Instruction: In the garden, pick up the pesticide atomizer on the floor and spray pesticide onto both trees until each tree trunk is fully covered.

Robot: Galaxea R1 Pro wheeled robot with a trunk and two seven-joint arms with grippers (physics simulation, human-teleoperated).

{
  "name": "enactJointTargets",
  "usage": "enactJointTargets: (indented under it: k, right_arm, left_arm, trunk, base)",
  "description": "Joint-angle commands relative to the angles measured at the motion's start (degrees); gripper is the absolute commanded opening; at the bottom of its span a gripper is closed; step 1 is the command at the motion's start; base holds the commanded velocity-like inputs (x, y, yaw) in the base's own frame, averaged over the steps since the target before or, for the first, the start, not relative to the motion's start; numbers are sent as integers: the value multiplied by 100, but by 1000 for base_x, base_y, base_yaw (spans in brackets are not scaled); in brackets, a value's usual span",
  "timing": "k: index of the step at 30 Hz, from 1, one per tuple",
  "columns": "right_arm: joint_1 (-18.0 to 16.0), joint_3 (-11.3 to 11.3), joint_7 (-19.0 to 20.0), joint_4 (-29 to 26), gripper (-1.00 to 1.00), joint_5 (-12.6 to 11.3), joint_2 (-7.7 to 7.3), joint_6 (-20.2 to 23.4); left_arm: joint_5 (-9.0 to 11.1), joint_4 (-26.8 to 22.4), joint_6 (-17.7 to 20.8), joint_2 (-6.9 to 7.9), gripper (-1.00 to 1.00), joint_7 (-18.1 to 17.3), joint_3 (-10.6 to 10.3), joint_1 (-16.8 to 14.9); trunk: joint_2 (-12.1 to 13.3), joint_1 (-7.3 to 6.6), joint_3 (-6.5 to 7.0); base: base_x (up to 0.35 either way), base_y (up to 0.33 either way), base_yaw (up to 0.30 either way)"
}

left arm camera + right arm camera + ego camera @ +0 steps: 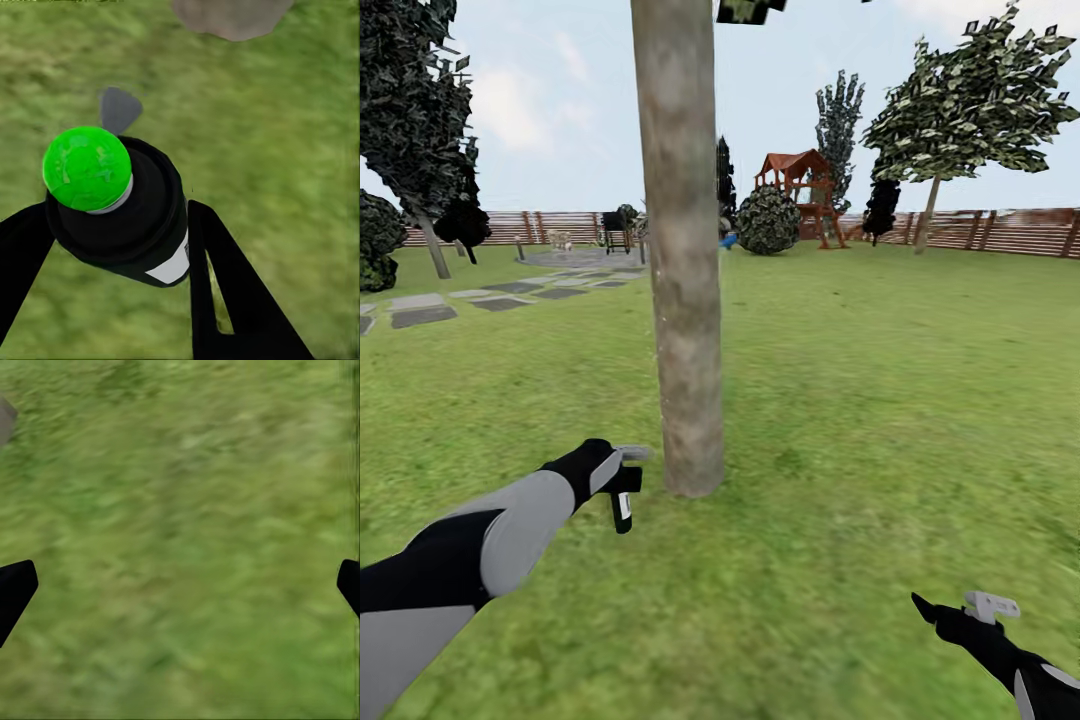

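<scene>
Holding the pesticide atomizer (623, 497) clamped between my left gripper's (618, 478) fingers (232, 292), I have it hanging bottle-down with its long axis near vertical and its grey trigger head (632, 453) toward the tree trunk (682, 250), which stands just beside it to the right on the grass (860, 400). My left arm reaches forward and low, level with the trunk's flared base. Far right, my right gripper (960, 608) hangs spread and empty, well apart from the trunk.

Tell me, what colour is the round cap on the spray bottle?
Bright green, atop the black spray bottle; the left wrist view shows the cap best.
</scene>
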Motion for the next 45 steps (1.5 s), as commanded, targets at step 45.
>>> enactJointTargets:
  k: [45]
  right_arm:
    - [0,7,-15,538,100,15,-50,0]
  left_arm:
    - [-65,-1786,2260,-173,-100,55,-78,-17]
  trunk:
    - [0,0,0]
  base:
    - [43,-65,-31]
